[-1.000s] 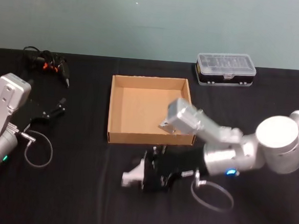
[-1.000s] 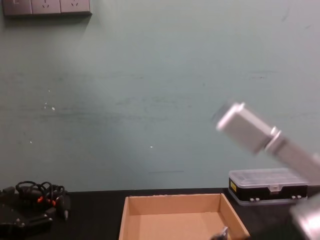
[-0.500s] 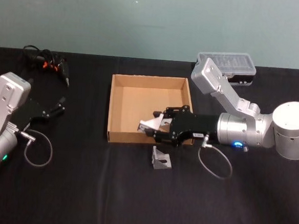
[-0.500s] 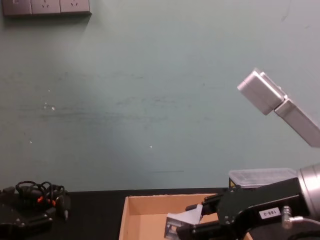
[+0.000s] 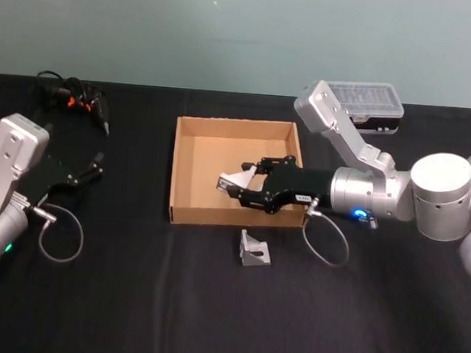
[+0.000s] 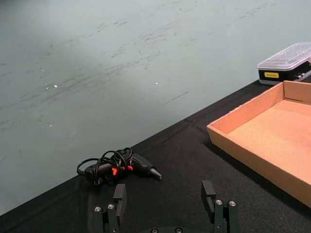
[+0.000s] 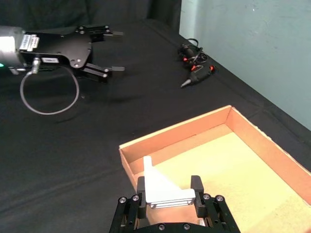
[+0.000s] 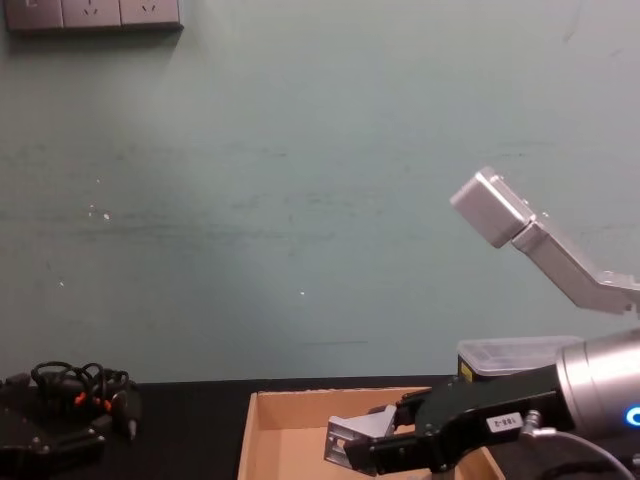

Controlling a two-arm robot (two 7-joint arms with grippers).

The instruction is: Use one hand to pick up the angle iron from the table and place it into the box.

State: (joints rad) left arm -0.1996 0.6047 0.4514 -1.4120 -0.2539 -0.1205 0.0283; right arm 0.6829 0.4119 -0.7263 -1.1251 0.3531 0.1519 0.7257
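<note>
Silvery angle iron (image 5: 235,180) sits clenched in your right gripper (image 5: 249,184), hanging over the middle of the box (image 5: 186,215) at centre frame; release from this height and it may bounce over the low near wall onto the table (image 5: 130,298), while your left gripper (image 5: 95,168) idles, spread, far left.

Ahead of me stands a plain teal wall (image 8: 300,200), scuffed, with faint streaks and a few white specks. A row of grey sockets (image 8: 95,14) sits high on my left. The black matte table (image 5: 129,314) under me runs back to the wall. The light is soft and even.
</note>
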